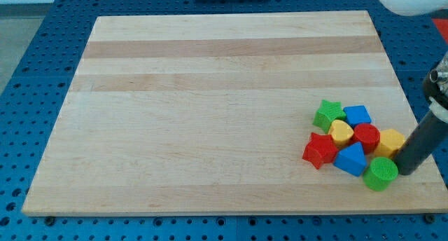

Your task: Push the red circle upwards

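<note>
A: What did we see in the camera view?

B: A pale wooden board lay on a blue perforated table. All our blocks were bunched near the board's lower right corner, most of them touching.

A: And the red circle?

B: The red circle sat in the middle of that bunch. The blue block was just above it, the yellow heart touched it on the view's left, the yellow block on the view's right, and the blue triangle just below. The green star stood at the bunch's upper left, the red star at its lower left, and the green circle at the bottom.

A: Where was our rod?

B: Our rod came down from the view's right edge. My tip rested just right of the green circle and just below the yellow block, to the lower right of the red circle and apart from it.

A: Any pincer, and what did it hold?

B: We carried none; the arm ended in the bare rod, holding nothing.

A: Any brands or writing?

B: We could read none on the blocks or board.
</note>
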You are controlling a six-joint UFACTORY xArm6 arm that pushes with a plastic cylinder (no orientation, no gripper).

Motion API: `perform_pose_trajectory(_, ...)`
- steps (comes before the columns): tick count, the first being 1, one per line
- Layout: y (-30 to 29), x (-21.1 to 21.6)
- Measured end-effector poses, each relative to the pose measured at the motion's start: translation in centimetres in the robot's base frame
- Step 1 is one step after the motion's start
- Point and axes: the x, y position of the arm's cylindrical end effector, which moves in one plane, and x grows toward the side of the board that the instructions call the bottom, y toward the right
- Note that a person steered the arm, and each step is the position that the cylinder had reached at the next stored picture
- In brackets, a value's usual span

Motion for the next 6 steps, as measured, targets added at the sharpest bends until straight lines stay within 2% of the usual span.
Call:
perform_pose_trajectory(3, 2.4, 0.1)
perform_pose_trajectory(6, 3.4, -2.0)
